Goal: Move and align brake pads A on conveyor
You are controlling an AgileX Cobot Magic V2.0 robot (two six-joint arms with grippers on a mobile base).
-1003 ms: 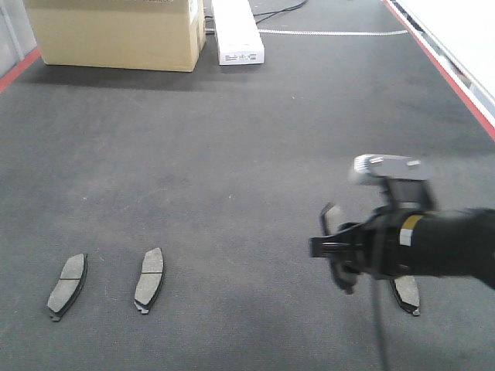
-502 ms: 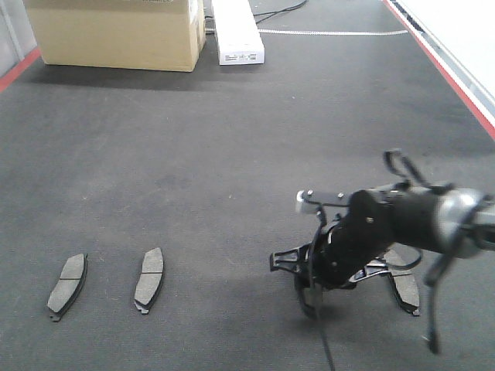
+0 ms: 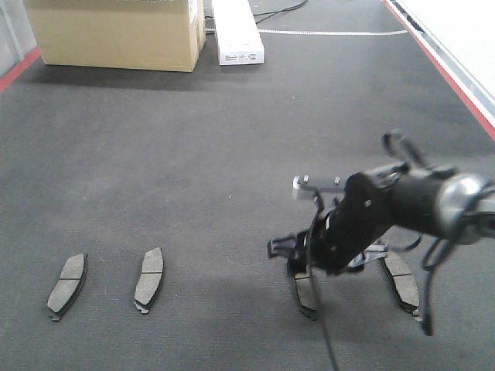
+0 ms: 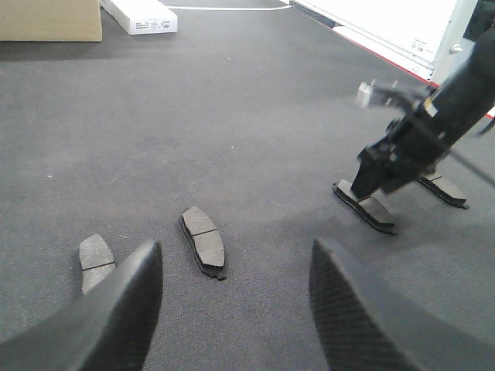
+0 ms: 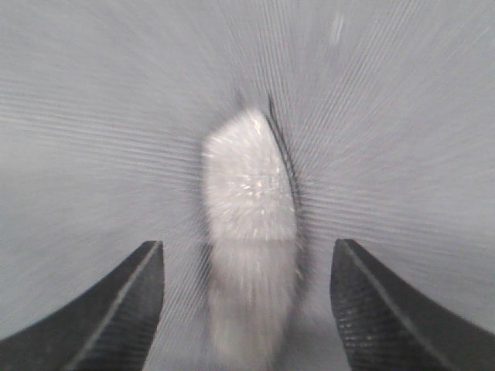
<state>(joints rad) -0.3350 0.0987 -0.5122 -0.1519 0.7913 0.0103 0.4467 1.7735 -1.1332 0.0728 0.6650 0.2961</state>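
Observation:
The brake pads A lie in a loose row on the charcoal conveyor (image 3: pixel 232 154). Two lie at the left (image 3: pixel 67 284) (image 3: pixel 149 278), one in the middle (image 3: pixel 306 296) and one at the far right (image 3: pixel 404 280). My right gripper (image 3: pixel 300 267) hangs just above the middle pad, partly hiding it. In the blurred right wrist view, that pad (image 5: pixel 249 209) lies between the spread fingers of the right gripper (image 5: pixel 247 309), touching neither. My left gripper (image 4: pixel 232 251) is open and empty, held high, clear of the belt. The right arm (image 4: pixel 418 131) shows in the left wrist view.
A cardboard box (image 3: pixel 116 31) and a long white box (image 3: pixel 236 31) stand at the far end of the belt. A red edge strip (image 3: pixel 448 69) runs down the right side, with a pale surface beyond it. Cables trail from the right arm.
The right arm swung down and left to the belt. A pad now lies on the belt under its open fingers, left of the far-right pad. The two left pads have not moved.

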